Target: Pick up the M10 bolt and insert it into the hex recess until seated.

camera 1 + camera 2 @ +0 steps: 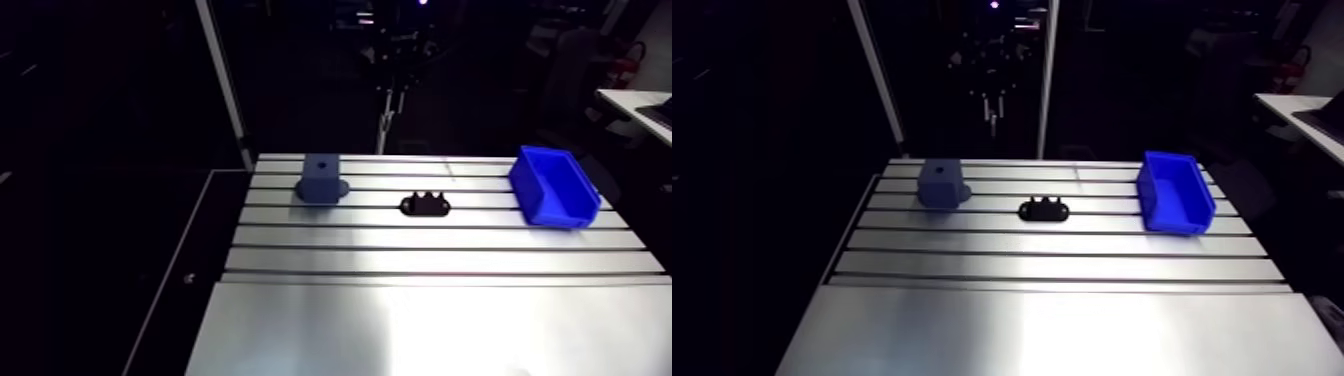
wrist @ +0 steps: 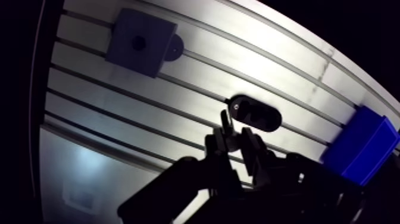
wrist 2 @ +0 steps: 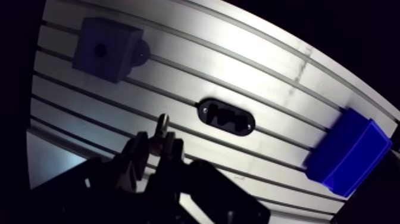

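- Gripper point(image 3: 158, 140) sits closest in the wrist view. Its two dark fingers point(image 3: 140, 152) are drawn close together around a slender shaft with a pale tip, which looks like the M10 bolt point(image 3: 162, 122).
- Judging by this, the pick-up appears done: the bolt is clamped between the fingers and carried high above the table point(image 1: 400, 262), touching nothing else.
- Insertion is not yet begun. The likely target is the grey-blue block point(image 1: 320, 178) near the far edge, which has a dark hole point(image 1: 321, 164) in its top face. Whether that hole is hex-shaped is too small to tell.
- In the wrist view the block lies well apart from the bolt tip, ahead of the gripper and off to one side. Travel, alignment over the hole and lowering until seated all remain.
- Between the block and a blue bin point(image 1: 552, 187) lies a black holder point(image 1: 426, 205), low and oval with small bumps on top. It sits just ahead of the fingers.
- As for the bolt, only a short, thin length shows past the fingertips, dark along the shaft and lighter at the end. Its head and thread cannot be made out.
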